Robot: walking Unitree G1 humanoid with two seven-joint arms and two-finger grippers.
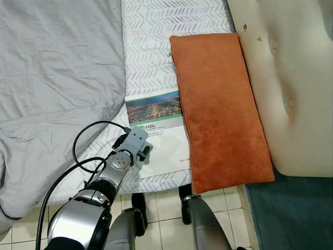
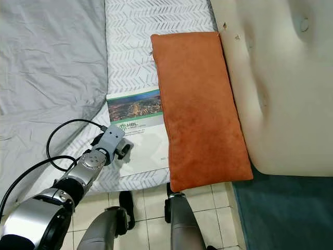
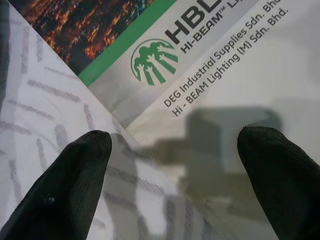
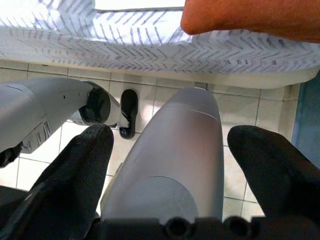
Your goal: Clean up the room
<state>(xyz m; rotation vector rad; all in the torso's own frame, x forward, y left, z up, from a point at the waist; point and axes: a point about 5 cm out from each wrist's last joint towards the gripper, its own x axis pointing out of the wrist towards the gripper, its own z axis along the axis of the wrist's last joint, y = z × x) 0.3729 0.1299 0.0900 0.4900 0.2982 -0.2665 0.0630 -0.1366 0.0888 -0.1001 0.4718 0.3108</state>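
A booklet (image 1: 158, 130) with a city photo and a green "HBL" logo lies on the white chevron-patterned sheet (image 1: 151, 47) near the bed's foot edge. Its right side is tucked under a long orange pillow (image 1: 221, 109). My left gripper (image 1: 141, 152) hangs just over the middle of the booklet's left edge. In the left wrist view it (image 3: 175, 145) is open, with one fingertip (image 3: 80, 170) over the sheet and the other over the booklet (image 3: 225, 75), nothing between them. My right gripper (image 4: 172, 137) is open beside my leg, above the tiled floor.
A crumpled grey blanket (image 1: 57, 67) covers the bed's left half. A large cream cushion (image 1: 296, 78) lies to the right of the orange pillow. Below the bed edge are a tiled floor (image 1: 166, 208), my two legs (image 1: 205, 224), and a teal rug (image 1: 291, 213) at the right.
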